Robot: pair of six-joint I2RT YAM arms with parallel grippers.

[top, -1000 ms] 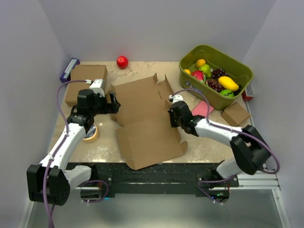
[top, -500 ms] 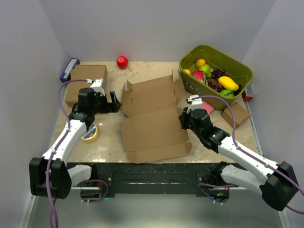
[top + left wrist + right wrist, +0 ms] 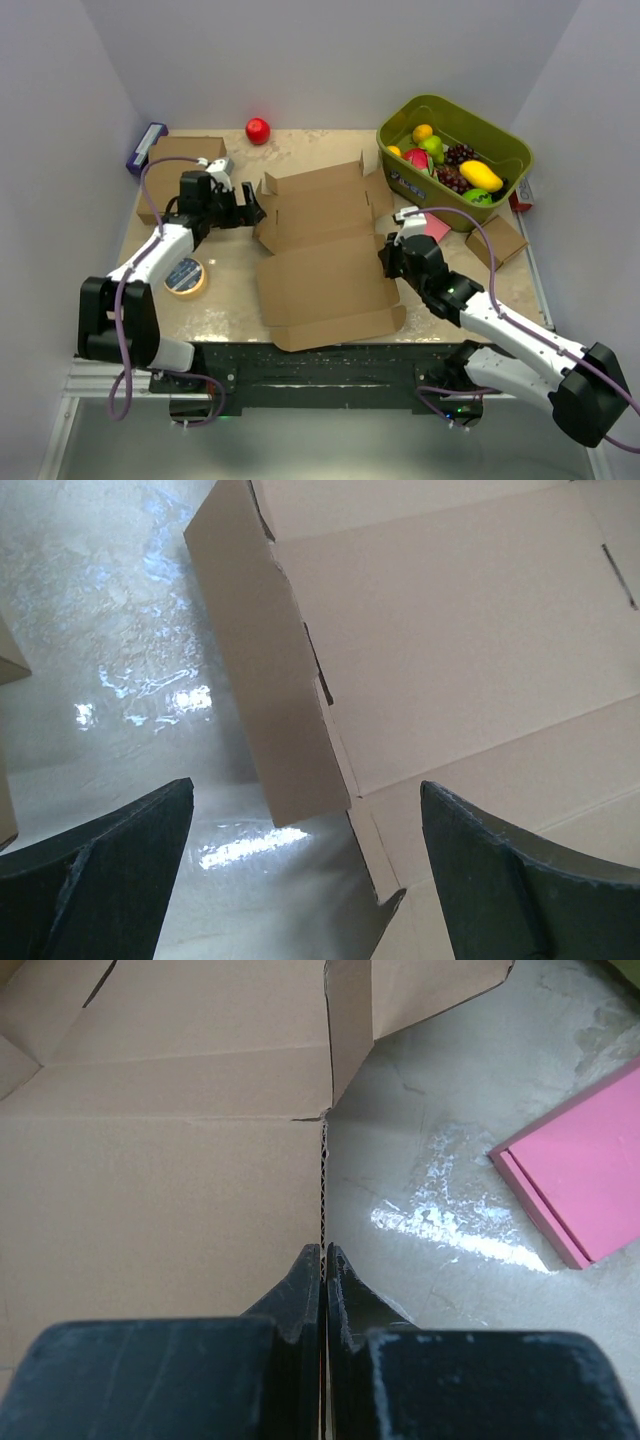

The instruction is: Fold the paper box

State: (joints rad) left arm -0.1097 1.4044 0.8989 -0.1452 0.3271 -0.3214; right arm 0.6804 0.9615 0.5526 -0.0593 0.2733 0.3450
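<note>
The paper box (image 3: 325, 255) lies in the middle of the table as an open brown cardboard sheet, its rear panels and side flaps partly raised. My right gripper (image 3: 391, 262) is shut on the box's upright right side edge. In the right wrist view the corrugated edge (image 3: 323, 1175) runs straight into the closed fingers of the gripper (image 3: 324, 1252). My left gripper (image 3: 248, 208) is open at the box's rear left corner. In the left wrist view the gripper (image 3: 305, 800) has its jaws wide apart, with a raised left flap (image 3: 265, 670) between and beyond them, not touched.
A closed brown box (image 3: 180, 170) and a purple item (image 3: 146, 145) sit at the back left. A tape roll (image 3: 185, 277) lies beside my left arm. A red ball (image 3: 258, 130) is at the back. A green bin (image 3: 500, 190) of fruit, a pink block (image 3: 430, 230) and a small cardboard cube (image 3: 497, 240) are at the right.
The box has shifted right and its rear panels have risen. My right arm stayed shut on the box's right edge and moved a little right and up. My left gripper reached farther back and right.
</note>
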